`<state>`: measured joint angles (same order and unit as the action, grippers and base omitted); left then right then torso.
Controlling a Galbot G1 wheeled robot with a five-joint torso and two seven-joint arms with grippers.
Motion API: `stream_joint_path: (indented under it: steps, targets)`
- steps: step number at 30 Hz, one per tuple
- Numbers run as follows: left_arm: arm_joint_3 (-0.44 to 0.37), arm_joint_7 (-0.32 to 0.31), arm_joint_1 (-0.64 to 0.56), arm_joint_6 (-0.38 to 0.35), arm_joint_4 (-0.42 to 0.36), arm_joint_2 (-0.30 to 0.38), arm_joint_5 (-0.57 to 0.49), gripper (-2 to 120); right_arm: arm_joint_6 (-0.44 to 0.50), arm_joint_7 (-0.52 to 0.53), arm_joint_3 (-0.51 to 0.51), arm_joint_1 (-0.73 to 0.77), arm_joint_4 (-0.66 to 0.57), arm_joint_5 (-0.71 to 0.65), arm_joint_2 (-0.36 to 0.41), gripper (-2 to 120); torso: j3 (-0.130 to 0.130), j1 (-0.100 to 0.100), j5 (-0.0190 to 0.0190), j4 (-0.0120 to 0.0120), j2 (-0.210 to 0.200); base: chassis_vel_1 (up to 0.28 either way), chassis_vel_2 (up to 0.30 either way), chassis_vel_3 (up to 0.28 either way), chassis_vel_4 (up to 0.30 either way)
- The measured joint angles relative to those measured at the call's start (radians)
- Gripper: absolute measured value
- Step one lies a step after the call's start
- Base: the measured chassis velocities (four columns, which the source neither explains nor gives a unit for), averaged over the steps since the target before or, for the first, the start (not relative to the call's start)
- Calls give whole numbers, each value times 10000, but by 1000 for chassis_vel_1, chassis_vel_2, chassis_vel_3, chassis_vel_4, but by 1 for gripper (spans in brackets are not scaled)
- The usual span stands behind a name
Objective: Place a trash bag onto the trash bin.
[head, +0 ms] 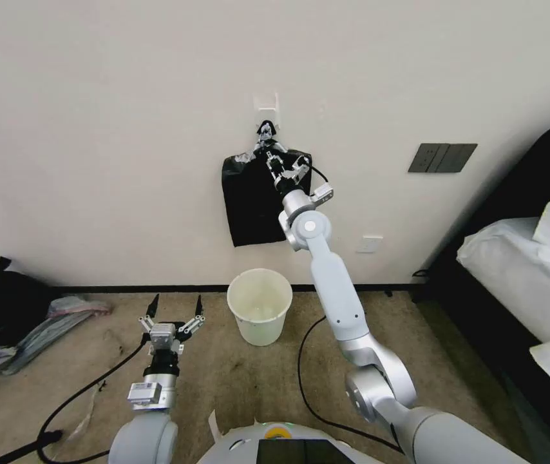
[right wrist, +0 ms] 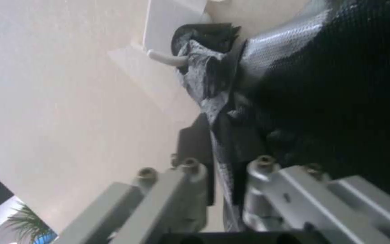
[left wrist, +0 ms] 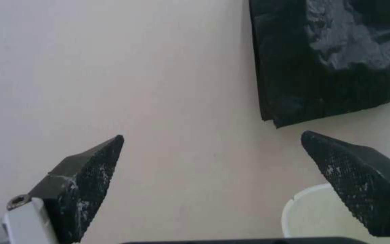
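Right gripper [head: 274,156] is up at the wall, arm stretched high, and its fingers are pinched together on a fold of black film near the top of the hanging black bundle [head: 252,203]. From the right wrist camera the plastic runs straight down between the two closed fingers, just below the knot looped over the white wall hook [right wrist: 166,58]. Whether that fold is one single trash bag [right wrist: 224,135] or several layers, I can't tell from here.

Down on the carpet, the trash bin [head: 259,304] stands open and bare-rimmed, right under the bundle, close to the wall. Left gripper [head: 174,308] waits low, beside the bin, fingers spread wide, pointing at the wall.

To do this well, I'd say the pull should go gently downward and away from the wall, so one sheet peels free without dragging the whole bundle off its hook. Thin film like this could tear or slip, so the grip needs to hold steady and the pull stay slow
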<state>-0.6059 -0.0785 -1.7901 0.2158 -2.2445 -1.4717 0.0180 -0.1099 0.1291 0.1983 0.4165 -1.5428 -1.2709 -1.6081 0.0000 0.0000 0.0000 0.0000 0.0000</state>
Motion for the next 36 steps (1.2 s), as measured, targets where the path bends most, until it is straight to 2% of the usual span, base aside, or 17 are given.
stream_joint_path:
  steps: [4,8,11,12,15,17,19,22,23,30,34,36]
  targets:
    - [8,-1,12,-15,0,29,-53,100,-9,-113,5,37,47,28,0,28,0,0,0,0,0,0,0,0,0]
    - [-3,-1,-4,-16,-5,34,-64,100,-14,-193,23,59,160,50,0,38,0,0,0,0,0,0,0,0,0]
    - [-48,0,-43,-16,-21,38,-78,100,-16,-283,39,79,264,67,0,54,0,0,0,0,0,0,0,0,0]
    - [-48,0,-43,-16,-21,38,-78,100,-16,-283,39,79,264,67,0,54,0,0,0,0,0,0,0,0,0]
    - [-59,0,-33,-16,-22,42,-83,100,-15,-343,59,46,364,82,0,68,0,0,0,0,0,0,0,0,0]
    - [-58,-1,-28,-16,-22,42,-83,100,-15,-359,71,11,388,81,0,71,0,0,0,0,0,0,0,0,0]
    - [-42,0,-18,-16,-22,42,-83,100,-44,-381,68,-107,394,67,0,83,0,0,0,-1,0,0,0,0,0]
    - [-41,-1,-18,-17,-22,41,-83,100,-49,-382,64,-117,393,66,0,83,0,0,0,-1,0,0,0,0,0]
    - [-41,-31,-27,-34,-40,28,-28,100,-77,-387,26,-271,445,64,0,96,0,0,-1,1,0,0,0,0,0]
    - [-80,-38,-75,-38,-175,37,-38,100,-77,-419,0,-334,512,48,0,99,0,0,0,0,0,0,0,0,0]
    - [-86,-37,-80,-38,-179,39,-49,100,-70,-425,-6,-390,517,40,0,91,0,0,0,0,0,0,0,0,0]
    - [-54,-38,-75,-38,-179,33,-49,100,-71,-425,-6,-423,517,6,0,82,0,0,0,0,0,0,0,0,0]
